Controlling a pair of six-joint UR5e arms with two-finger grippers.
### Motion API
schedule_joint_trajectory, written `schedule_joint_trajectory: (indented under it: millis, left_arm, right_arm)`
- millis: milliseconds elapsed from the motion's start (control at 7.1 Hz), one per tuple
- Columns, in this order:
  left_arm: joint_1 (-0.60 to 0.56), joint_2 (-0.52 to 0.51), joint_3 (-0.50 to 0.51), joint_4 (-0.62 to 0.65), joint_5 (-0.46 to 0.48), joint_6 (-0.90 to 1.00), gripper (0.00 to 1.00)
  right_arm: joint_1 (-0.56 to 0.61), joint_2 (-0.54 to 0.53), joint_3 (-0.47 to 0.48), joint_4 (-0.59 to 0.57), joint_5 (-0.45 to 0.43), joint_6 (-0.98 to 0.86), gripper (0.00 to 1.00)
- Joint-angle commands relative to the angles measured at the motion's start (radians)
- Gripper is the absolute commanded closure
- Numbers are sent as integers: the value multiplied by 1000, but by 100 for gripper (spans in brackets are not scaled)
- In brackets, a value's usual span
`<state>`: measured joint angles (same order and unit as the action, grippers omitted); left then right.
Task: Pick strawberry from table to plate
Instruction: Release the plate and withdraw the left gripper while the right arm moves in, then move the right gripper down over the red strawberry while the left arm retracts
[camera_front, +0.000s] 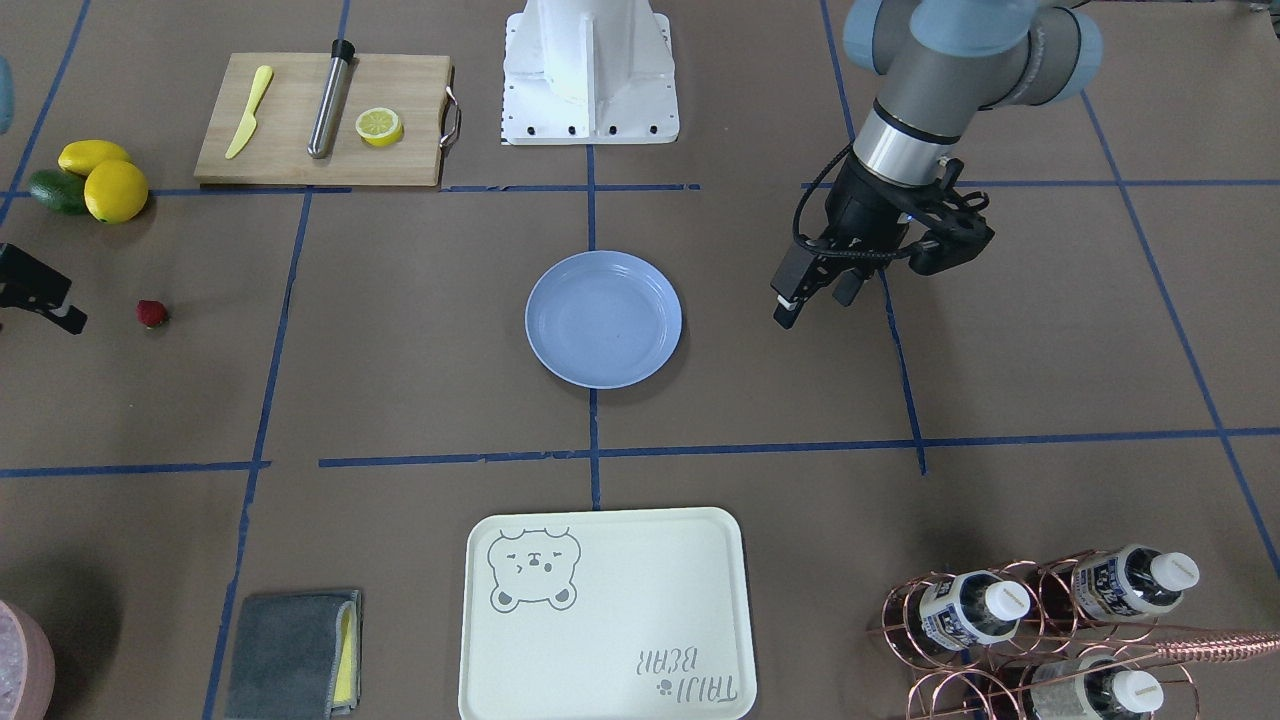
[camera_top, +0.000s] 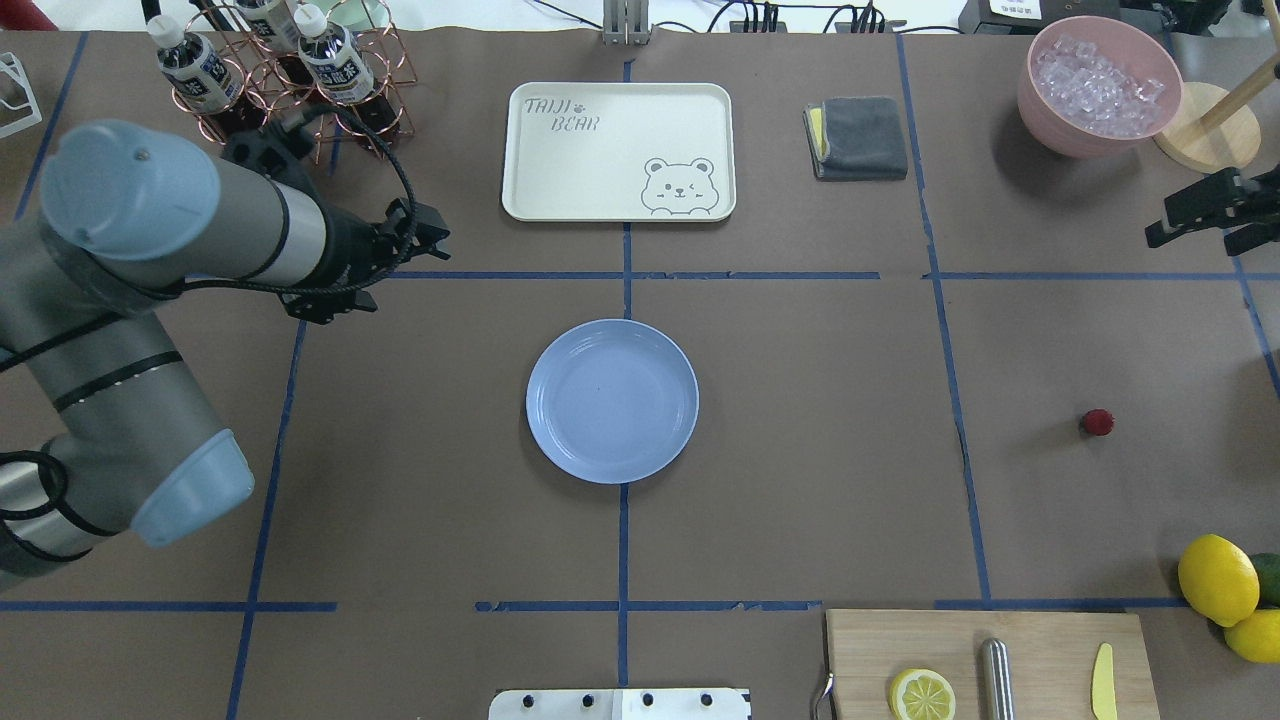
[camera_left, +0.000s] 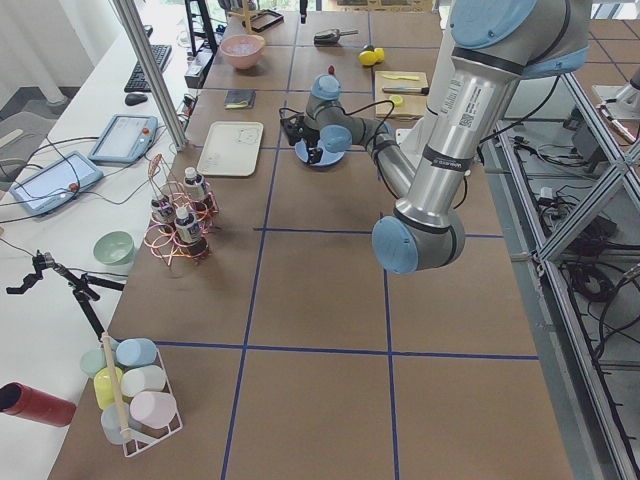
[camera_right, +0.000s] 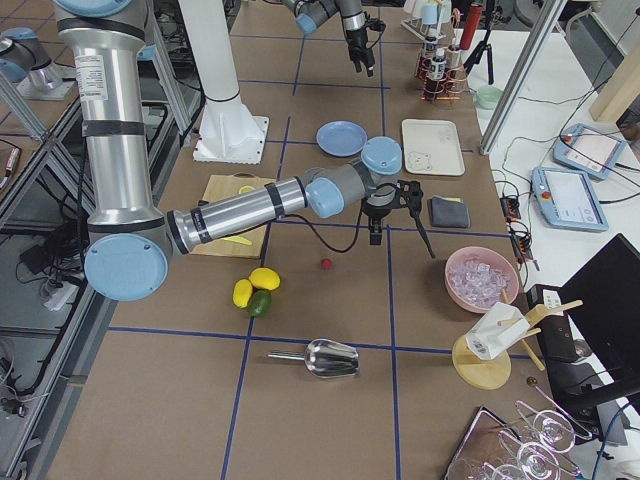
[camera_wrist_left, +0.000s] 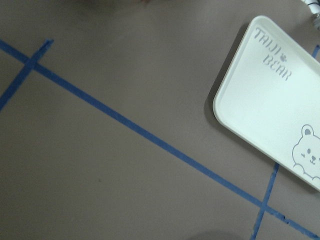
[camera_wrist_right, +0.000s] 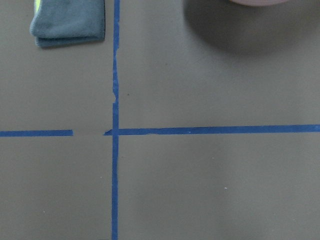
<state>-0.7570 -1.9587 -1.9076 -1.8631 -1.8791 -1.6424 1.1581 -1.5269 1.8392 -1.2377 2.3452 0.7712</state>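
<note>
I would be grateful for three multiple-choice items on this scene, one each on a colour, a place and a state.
1. The plate is: A light blue; B pink; C cream.
2. The strawberry lies: A on the plate; B on the tray; C on the table.
3. The plate is: A upside down; B empty; C holding a lemon.

Answers:
1 A: its whole surface is light blue.
2 C: it sits on bare brown paper, well apart from the plate.
3 B: it stands right way up with nothing in it.
</note>
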Motion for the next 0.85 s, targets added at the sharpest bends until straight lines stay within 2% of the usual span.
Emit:
schedule_joint_trajectory:
  millis: [0,141,282,423,564,705]
  left_arm:
    - [-19,23,6,7,-5,162,0]
    - [-39,62,-1,7,-6,294,0]
    - [-68,93,-11,7,-6,382,0]
    - [-131,146,-22,7,-44,547,0]
    - [-193,190,-21,7,-131,681,0]
    - [-243,225,-22,5,-138,757,0]
  right_arm:
    - [-81,-13,0,63,-30,92,0]
    - [-116,-28,0,66,-71,94,0]
    - [-150,-80,-1,137,-122,94,0]
    - [-168,-126,-6,188,-139,95,0]
    - [-184,-165,-23,240,-142,95,0]
    - [-195,-174,-49,265,-142,97,0]
